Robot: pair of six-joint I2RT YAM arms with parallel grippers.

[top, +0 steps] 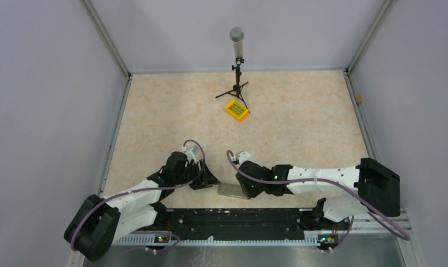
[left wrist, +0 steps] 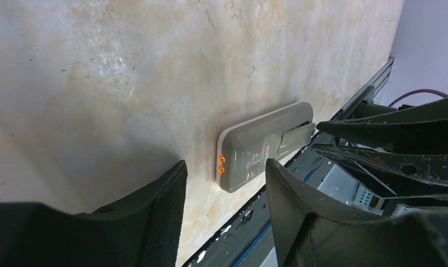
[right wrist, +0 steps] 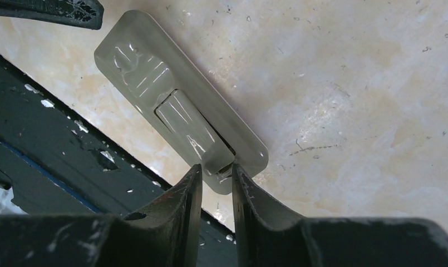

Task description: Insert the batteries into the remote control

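The remote control [top: 231, 191] lies back-up on the table, close to the front edge. Its grey-white back [left wrist: 260, 147] shows two orange lights at the left end. The battery cover [right wrist: 188, 125] sits slightly shifted toward the right end of the remote control [right wrist: 171, 100]. My left gripper [left wrist: 226, 164] is open, its fingers just short of the remote's left end and holding nothing. My right gripper [right wrist: 216, 167] is at the right end, jaws a narrow gap apart, with the cover's end just beyond the tips. In the top view, the left gripper [top: 210, 181] and right gripper [top: 245, 192] flank the remote. The batteries are out of view.
A yellow square box with green keys [top: 236, 110] lies at the back of the table beside a microphone on a small tripod [top: 237, 67]. The black mounting rail [top: 238, 217] runs right along the remote's near side. Walls enclose the table.
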